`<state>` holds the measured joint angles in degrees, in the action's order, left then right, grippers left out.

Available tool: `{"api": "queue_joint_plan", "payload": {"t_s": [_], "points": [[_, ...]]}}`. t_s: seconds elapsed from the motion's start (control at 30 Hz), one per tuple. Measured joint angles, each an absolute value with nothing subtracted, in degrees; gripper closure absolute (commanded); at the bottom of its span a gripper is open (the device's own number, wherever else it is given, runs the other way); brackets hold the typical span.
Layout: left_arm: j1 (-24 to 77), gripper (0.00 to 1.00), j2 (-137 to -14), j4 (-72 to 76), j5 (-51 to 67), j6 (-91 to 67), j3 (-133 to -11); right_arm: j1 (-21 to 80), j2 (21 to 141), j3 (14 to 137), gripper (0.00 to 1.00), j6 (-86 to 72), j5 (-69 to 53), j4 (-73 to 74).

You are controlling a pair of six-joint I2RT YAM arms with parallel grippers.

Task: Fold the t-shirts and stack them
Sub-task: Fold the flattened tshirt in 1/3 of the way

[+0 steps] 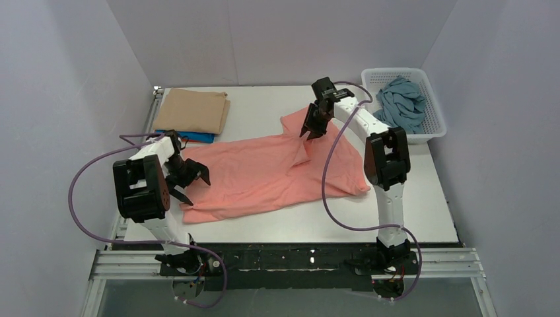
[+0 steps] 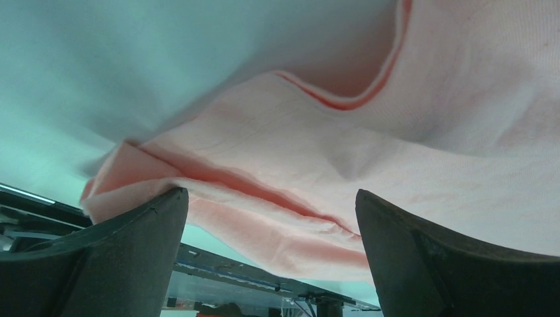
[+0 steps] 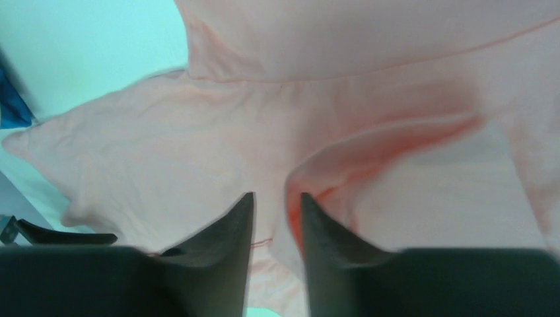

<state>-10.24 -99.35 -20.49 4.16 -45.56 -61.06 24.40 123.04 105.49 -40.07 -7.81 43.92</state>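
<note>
White tabletop (image 1: 290, 221) runs between pale walls. Near its left edge the left gripper (image 1: 196, 187) hangs with its jaws spread wide, holding nothing. A corner of the salmon-pink t-shirt (image 1: 264, 175) lies just ahead of its fingertips and between them, doubled into thin layers.

Beyond those tips the shirt sprawls across the table, flat but rumpled, toward the right gripper (image 1: 312, 134). That gripper's fingers (image 3: 231, 231) stand close together with only a narrow gap, tips down beside a raised ridge of cloth near the sleeve. Whether any cloth is pinched between them I cannot tell.

Going by the creases, this is light, limp knit that will likely sag, drag and slip out of a shallow pinch. The stitched corner and the shoulder seam, caught through every layer, look like the surest holds.

Farther behind the left fingers a folded tan t-shirt (image 1: 193, 111) lies on a bright blue t-shirt (image 1: 198, 137). Well past the right fingers, a grey-blue t-shirt (image 1: 399, 99) is heaped in the white basket (image 1: 432, 135).
</note>
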Motion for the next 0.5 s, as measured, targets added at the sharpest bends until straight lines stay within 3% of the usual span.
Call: {"api": "queue_joint_plan", "payload": {"t_s": [0.03,0.1,0.27,0.5], "points": [[-10.52,0.01,-99.35,-21.04,3.70,-45.50,-61.30,24.05,124.77,108.71,0.36,-40.82,-7.53,45.28],[-10.83,0.01,-99.35,-22.00,2.22,-45.32,-61.98,23.40,126.91,112.18,0.27,-41.82,-6.74,46.83],[-11.11,0.01,-99.33,-27.53,-2.57,-44.88,-67.53,22.17,124.33,107.59,0.26,-40.95,-4.05,48.03],[-8.01,0.01,-94.85,-31.42,-3.38,-44.73,-69.45,22.09,103.77,78.98,0.26,-36.32,-2.46,43.92]]}}
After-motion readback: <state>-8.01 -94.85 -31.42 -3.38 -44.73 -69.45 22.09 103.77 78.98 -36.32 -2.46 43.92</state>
